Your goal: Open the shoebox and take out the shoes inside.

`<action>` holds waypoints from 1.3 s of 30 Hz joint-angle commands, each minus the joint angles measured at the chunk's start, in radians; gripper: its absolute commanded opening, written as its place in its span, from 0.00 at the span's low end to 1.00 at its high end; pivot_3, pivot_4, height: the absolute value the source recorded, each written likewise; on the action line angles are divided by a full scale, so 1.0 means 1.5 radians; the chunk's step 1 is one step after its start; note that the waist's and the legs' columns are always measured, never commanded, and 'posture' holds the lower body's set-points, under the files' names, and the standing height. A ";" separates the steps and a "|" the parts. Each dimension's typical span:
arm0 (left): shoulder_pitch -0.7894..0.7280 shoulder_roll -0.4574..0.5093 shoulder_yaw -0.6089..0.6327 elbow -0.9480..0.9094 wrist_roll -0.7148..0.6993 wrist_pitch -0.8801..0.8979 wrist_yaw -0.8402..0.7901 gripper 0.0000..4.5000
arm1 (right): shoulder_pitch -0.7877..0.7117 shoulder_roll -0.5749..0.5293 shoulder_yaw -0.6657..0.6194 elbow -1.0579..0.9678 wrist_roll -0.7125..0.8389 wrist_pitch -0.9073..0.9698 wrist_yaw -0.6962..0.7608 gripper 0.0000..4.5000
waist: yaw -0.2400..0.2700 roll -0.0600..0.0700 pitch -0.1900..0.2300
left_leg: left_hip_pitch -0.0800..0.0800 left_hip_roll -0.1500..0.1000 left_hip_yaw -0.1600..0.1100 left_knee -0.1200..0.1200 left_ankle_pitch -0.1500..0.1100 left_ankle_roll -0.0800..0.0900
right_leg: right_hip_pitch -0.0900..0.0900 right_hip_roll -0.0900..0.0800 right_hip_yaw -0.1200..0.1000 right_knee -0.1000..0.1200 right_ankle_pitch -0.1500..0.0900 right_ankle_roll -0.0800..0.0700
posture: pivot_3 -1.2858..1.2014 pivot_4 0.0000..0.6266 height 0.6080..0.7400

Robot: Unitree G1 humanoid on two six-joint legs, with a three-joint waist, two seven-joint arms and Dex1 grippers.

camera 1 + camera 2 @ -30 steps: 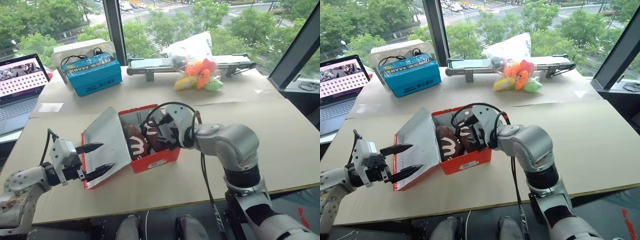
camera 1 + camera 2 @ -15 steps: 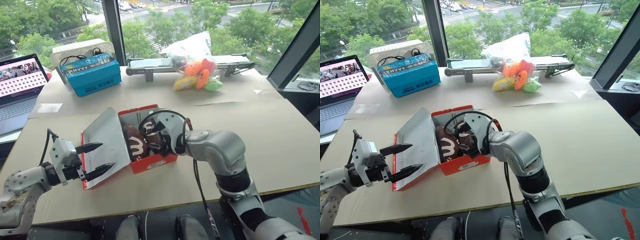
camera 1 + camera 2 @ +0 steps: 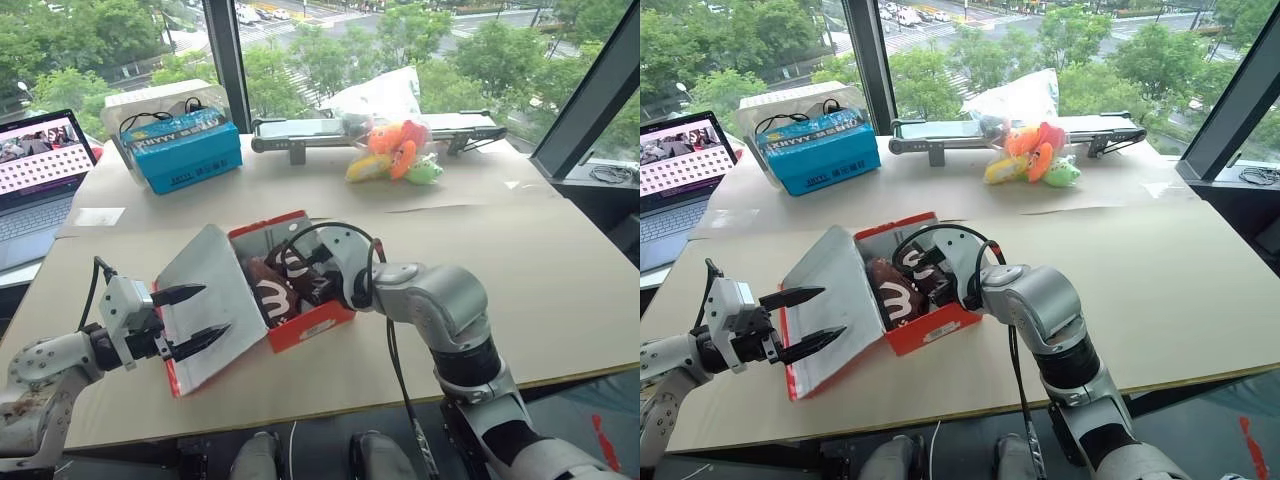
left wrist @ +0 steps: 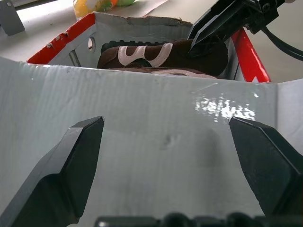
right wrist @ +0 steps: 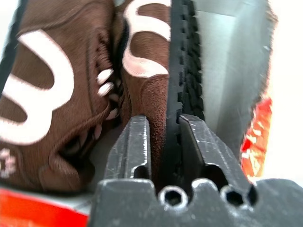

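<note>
Shoebox (image 3: 300,322) lid open; right end effector (image 5: 163,142) clenched on one shoe's sole edge (image 5: 177,71): lift straight up. Left end effector (image 3: 190,315) released, near lid.

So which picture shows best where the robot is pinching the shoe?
The right wrist view: the right end effector is closed on one of the brown shoes at its sole edge. The eye views show the shoes small inside the shoebox; the left wrist view sees them over the lid.

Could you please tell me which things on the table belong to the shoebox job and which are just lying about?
Belonging to the job:
- shoebox, lid open
- shoes inside it
- right pincer, shut on one shoe's edge
- left pincer, open at the lid

Just lying about:
- blue carton
- plush toys
- laptop
</note>
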 commanded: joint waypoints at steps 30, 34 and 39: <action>-0.074 0.004 -0.028 0.039 0.009 -0.019 -0.025 1.00 | -0.144 0.132 -0.532 0.035 0.114 0.066 -0.064 0.09 | 0.007 0.001 0.002 | -0.008 -0.001 0.003 0.001 0.000 0.000 | -0.003 0.002 0.000 0.000 0.002 0.004 | 0.52 0.24 1.00; -0.088 0.005 -0.035 0.054 0.014 -0.023 -0.031 1.00 | -0.176 0.145 -0.628 0.058 0.185 0.066 -0.110 0.09 | 0.006 0.002 0.002 | -0.007 -0.001 0.003 0.001 0.000 0.000 | -0.003 0.002 0.000 0.001 0.003 0.004 | 0.52 0.24 1.00; -0.111 0.004 -0.043 0.064 0.021 -0.023 -0.033 1.00 | -0.142 0.137 -0.633 0.074 0.252 0.066 -0.161 0.09 | 0.002 0.002 0.002 | -0.005 0.000 0.002 0.001 0.000 0.000 | -0.001 0.003 0.000 0.001 0.003 0.003 | 0.52 0.24 1.00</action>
